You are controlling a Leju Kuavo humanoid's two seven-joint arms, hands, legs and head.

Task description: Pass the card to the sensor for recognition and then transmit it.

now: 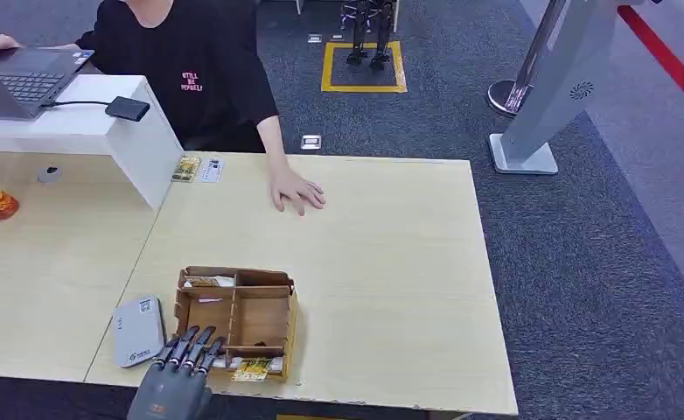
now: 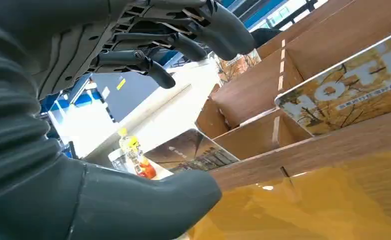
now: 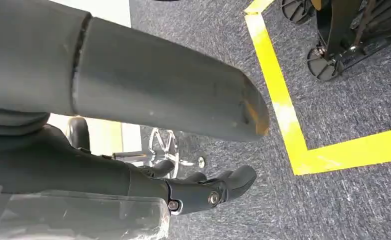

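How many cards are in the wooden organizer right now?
3 that I can see: two cards in the front slots nearest the left hand, one card in the back-left compartment of the wooden organizer. The dividers may hide others.

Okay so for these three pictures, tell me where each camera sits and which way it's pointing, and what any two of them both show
Head view: high on the robot, looking forward and down at the table; the left hand reaches the wooden organizer, a person sits opposite.
Left wrist view: behind the left hand, looking into the wooden organizer at a yellow card.
Right wrist view: behind the hanging right hand, looking down at carpet and yellow floor tape.
Shared: head and left wrist views both show the left hand, organizer and card.
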